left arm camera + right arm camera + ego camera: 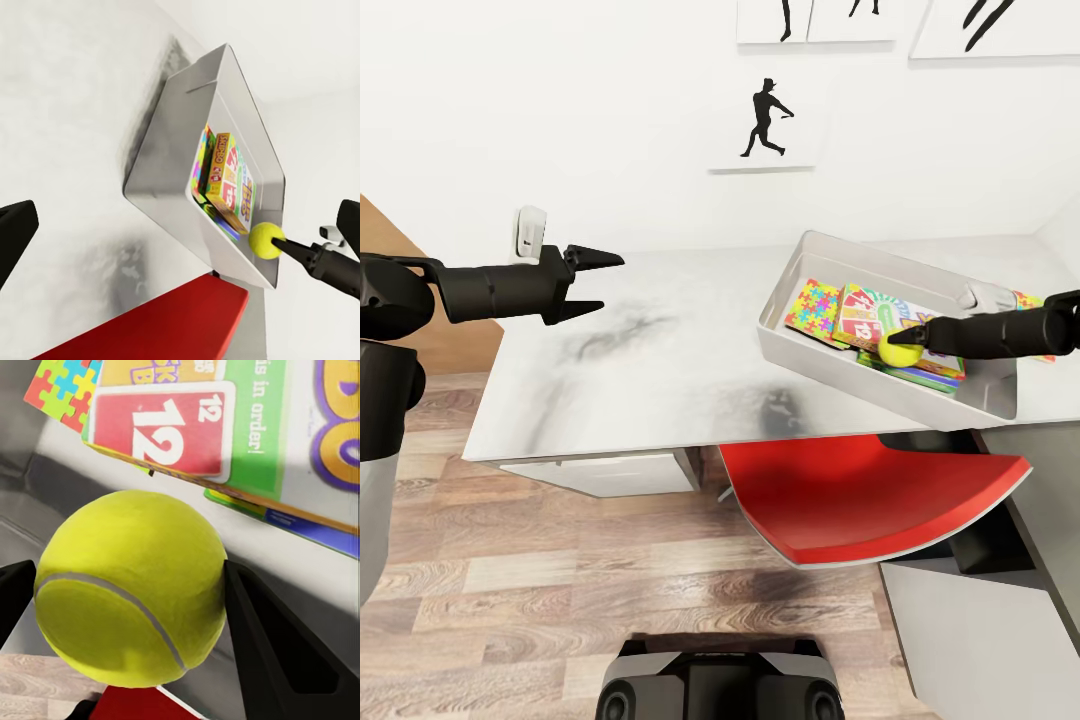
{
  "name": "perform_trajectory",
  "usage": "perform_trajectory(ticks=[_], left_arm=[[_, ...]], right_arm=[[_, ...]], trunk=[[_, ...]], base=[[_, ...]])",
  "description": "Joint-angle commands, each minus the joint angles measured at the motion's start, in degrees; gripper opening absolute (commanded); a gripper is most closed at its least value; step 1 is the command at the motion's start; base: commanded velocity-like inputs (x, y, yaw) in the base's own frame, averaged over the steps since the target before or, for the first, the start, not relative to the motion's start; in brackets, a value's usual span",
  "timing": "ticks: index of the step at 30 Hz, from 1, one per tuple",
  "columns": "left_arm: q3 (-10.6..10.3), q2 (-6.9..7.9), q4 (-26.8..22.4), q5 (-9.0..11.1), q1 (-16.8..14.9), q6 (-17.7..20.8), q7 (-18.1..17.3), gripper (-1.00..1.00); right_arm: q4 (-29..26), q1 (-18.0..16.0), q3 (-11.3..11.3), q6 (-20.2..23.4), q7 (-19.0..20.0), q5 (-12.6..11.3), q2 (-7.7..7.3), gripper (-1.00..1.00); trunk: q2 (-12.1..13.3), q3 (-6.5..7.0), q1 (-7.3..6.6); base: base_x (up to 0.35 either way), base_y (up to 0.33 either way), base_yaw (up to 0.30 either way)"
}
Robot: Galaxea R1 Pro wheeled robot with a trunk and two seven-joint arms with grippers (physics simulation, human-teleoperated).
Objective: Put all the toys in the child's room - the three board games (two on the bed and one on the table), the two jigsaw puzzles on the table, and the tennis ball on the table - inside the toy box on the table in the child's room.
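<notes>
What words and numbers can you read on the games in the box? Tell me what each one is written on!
"12", big and again small in the corner: on the red card pictured on the Skip-Bo box lying in the toy box.
"...is in order!": on the green part of that same lid, start cut off.
"BO": big letters on that lid, seen by the right wrist camera, partly hidden.
The jigsaw puzzle box shows no readable words.

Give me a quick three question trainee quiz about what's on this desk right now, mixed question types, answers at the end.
1. True or false: the right gripper holds the tennis ball.
2. The ball is over which thing: A) red chair, B) toy box, C) floor?
3. Fill in: the left gripper is ___.

Key: 1 true; 2 B; 3 open, holding nothing, above the table.
</notes>
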Motion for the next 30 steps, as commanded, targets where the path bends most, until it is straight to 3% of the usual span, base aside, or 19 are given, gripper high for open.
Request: perform_trajectory(ticks=[1,30], left_arm=[[0.0,0.02,0.0,0.6,-0.1,-0.1,0.6,1.0],[0.1,-0.09,0.0,0.6,-0.2,-0.1,0.5,1.0]], right_arm=[[0.1,-0.1,0.1,0.0,-0.7,-0.7,-0.05,-1.0],[-0.1,-0.6,0.1,0.0,-0.8,-0.4,-0.48,-1.0]], trunk=[[-0.1,-0.09,0.03],[-0.1,-0.09,0.03]], base=[[0.0,0.0,0.0],[0.0,0.012,0.0]])
